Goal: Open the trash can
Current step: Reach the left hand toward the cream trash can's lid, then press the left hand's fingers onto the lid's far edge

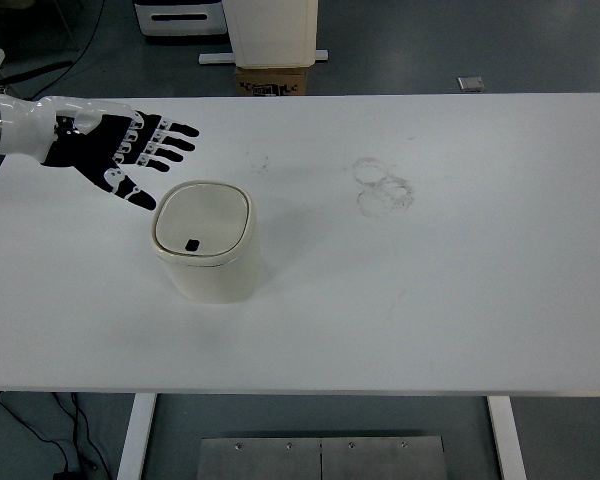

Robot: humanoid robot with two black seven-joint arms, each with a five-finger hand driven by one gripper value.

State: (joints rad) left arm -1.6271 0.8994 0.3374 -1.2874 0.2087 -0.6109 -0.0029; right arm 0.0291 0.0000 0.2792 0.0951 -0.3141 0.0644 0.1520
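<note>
A small cream trash can (pixel 206 242) stands on the white table (pixel 430 280), left of centre. Its rounded square lid is closed, with a small black mark near the front edge. My left hand (pixel 140 152) comes in from the upper left, black palm with white finger segments. Its fingers are spread and hold nothing. It hovers just up and left of the can, thumb tip close to the lid's left corner, not touching it. The right arm is out of view.
Faint ring-shaped smudges (pixel 385 188) mark the table right of centre. Beyond the far table edge stand a cardboard box (pixel 272 80) and a white unit (pixel 270 30). Cables lie on the floor at the lower left.
</note>
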